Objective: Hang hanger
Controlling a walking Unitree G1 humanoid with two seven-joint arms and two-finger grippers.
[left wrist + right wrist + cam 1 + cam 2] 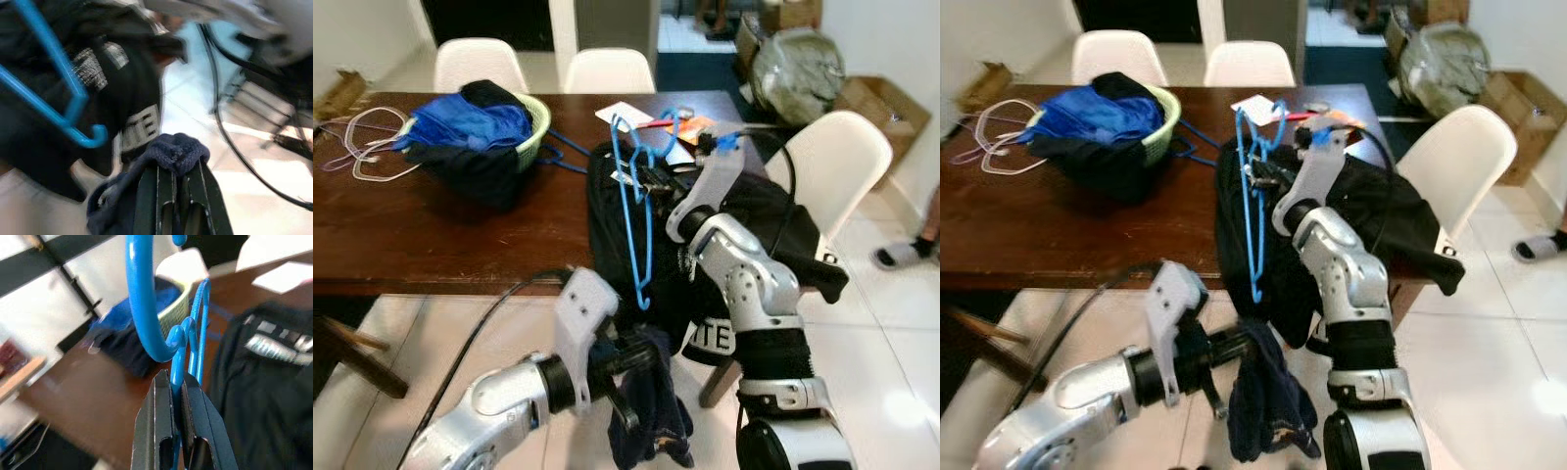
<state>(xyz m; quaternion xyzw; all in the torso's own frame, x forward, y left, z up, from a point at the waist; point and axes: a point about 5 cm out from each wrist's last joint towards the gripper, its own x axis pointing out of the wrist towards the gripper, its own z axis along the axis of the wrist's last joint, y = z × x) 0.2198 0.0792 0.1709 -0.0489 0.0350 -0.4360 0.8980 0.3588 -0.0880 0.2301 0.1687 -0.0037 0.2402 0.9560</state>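
While clamped in right pincer (177, 396), glossy blue plastic hanger (636, 201).

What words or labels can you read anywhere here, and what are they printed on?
"TE": dark letters, part of a longer word, on the black garment draped over the table edge; the rest is hidden.
Grey print higher up on that garment: too blurred to read.
White paper and orange card on the table: too small to read.
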